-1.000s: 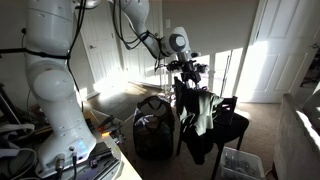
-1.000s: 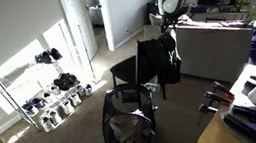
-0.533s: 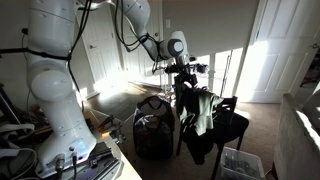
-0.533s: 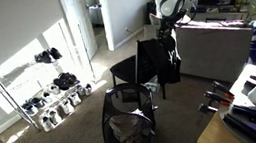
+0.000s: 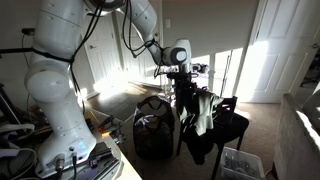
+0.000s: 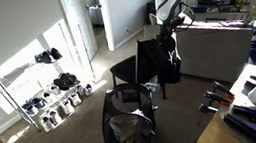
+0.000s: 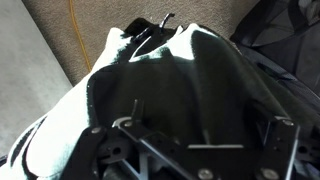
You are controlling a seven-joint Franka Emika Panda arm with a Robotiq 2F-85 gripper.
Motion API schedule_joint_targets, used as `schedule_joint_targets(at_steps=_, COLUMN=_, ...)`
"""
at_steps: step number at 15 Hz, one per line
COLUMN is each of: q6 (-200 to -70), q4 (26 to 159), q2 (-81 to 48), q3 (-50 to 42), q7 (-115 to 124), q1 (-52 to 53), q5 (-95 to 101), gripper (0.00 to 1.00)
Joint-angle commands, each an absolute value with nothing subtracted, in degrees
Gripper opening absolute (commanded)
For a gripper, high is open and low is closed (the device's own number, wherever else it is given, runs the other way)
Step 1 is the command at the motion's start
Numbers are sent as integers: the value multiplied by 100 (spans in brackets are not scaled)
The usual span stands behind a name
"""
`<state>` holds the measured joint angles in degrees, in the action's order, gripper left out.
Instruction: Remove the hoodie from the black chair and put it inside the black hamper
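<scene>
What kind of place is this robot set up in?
Probably a home, perhaps a bedroom or hallway area: a shoe rack holding shoes, a carpeted floor, white panelled doors, and a hoodie draped on a black chair near a black hamper.

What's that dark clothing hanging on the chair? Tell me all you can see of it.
The hoodie is a limp, near-black soft-fabric garment with a sunlit patch that looks pale grey-green, draped over the backrest of the black chair and hanging down in folds. The gripper sits right at its top; it is open, not gripping.
</scene>
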<state>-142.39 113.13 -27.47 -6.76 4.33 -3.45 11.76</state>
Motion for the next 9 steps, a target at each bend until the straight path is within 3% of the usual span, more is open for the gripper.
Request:
schedule_joint_targets(at_steps=1, q6=-14305, q4=11195, q2=-2825, q3=-556, q7=3, q1=-484, q5=987, gripper=100)
schedule_joint_targets(at_steps=3, q6=-14415, q4=11162, q2=-2856, q3=-535, q7=-139, q1=-496, q5=1023, gripper=100)
schedule_joint_targets(at_steps=5, q6=-14468, q4=11140, q2=-2881, q3=-574, q7=-178, q1=-479, q5=1089, gripper=74)
schedule_joint_targets(at_steps=9, q6=-14452, q4=11106, q2=-2884, q3=-564, q7=-242, q1=-525, q5=1054, gripper=47)
